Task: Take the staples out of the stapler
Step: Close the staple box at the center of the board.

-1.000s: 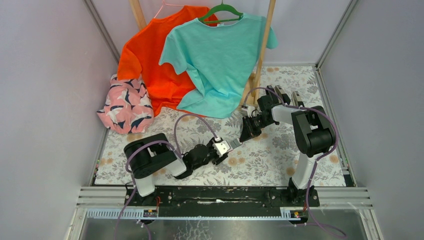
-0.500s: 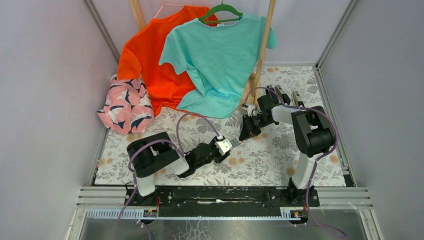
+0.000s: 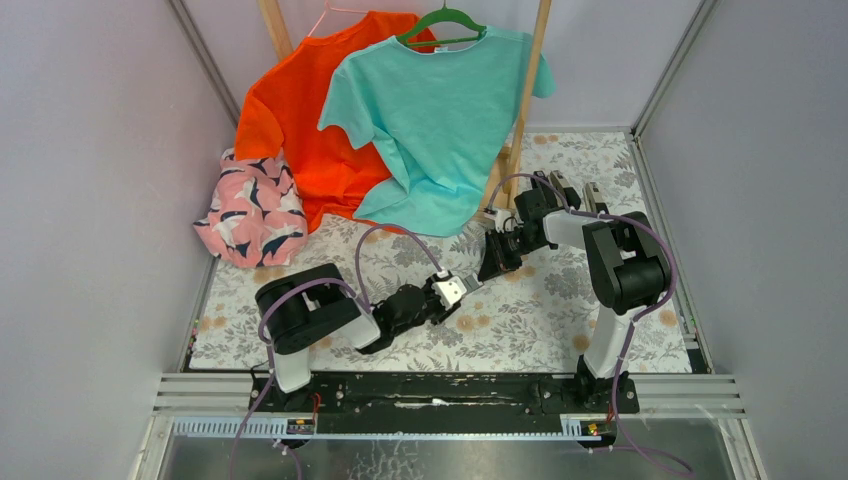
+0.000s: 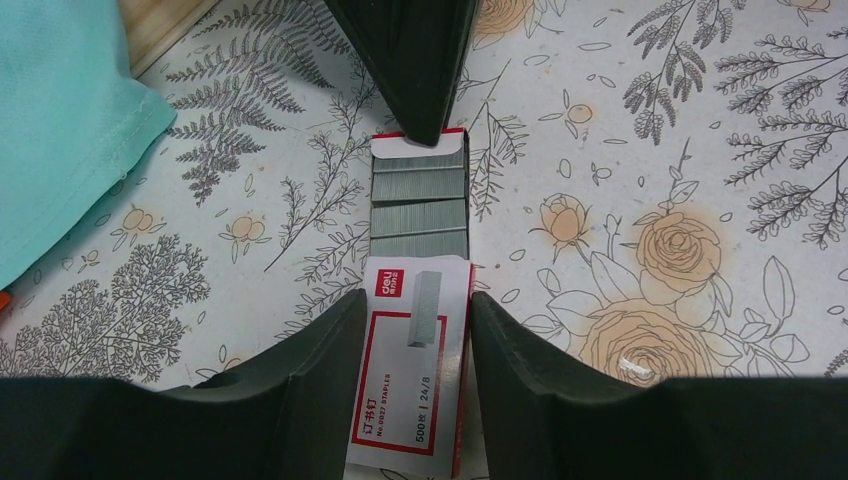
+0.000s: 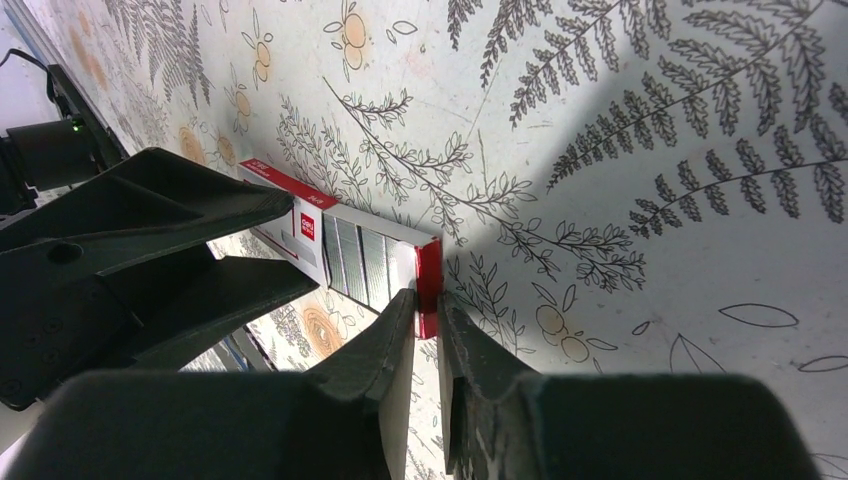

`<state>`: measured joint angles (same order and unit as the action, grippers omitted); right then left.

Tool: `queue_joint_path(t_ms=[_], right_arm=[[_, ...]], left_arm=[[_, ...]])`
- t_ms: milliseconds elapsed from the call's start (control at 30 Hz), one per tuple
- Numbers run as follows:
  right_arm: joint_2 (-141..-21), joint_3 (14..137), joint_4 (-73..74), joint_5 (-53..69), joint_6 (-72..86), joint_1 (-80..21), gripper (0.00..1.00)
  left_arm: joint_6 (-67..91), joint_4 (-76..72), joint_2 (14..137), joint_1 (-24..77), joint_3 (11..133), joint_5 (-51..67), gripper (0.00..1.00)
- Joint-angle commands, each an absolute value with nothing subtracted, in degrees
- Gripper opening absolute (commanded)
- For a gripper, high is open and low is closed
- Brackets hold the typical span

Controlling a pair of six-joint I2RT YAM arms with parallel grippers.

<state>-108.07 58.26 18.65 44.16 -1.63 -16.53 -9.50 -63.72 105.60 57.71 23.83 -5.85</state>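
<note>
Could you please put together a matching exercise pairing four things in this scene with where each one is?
Things:
1. staple strips
2. left claw
3. right claw
4. teal shirt

Places:
A. hanging on a green hanger
B. pinching the red end of the tray
C. astride the white-and-red sleeve
D. lying in the slid-out tray

Pairs: 1-D; 2-C; 3-B; 4-A.

Bare table (image 4: 660,110) beside staple box (image 4: 412,390), right gripper (image 5: 425,300) blocking far end, teal shirt (image 4: 60,120) behind
</note>
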Motion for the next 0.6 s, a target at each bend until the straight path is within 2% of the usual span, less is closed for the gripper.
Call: queue_joint_path(t_ms=[0,167,267,333,567], right_arm=[[-107.84,58.03,18.31,44.66,-0.91,-17.23,0.20],[-107.85,58.01,18.11,44.50,-0.76,-17.31,0.20],[-107.67,58.00,18.03,44.12,-0.74,-17.26,0.20],[-107.67,58.06,18.03,43.92,-0.68,-17.31,0.20],[-108.10,58.39,18.15,43.69,-0.74,-17.27,0.20]], left_arm=[[-8.84,-61.08,106.87,56.98,25.06,-6.99,0.48],[-8.06,-59.83,106.72,56.92,25.97,-6.94,0.49],[-6.71,-60.47,105.07,56.87,25.37,-7.25,0.67],[-5.78,-59.99,102.63,56.87,24.88,-7.27,0.74],[-1.15,-54.10,90.84,56.88,23.99,-8.31,0.81]])
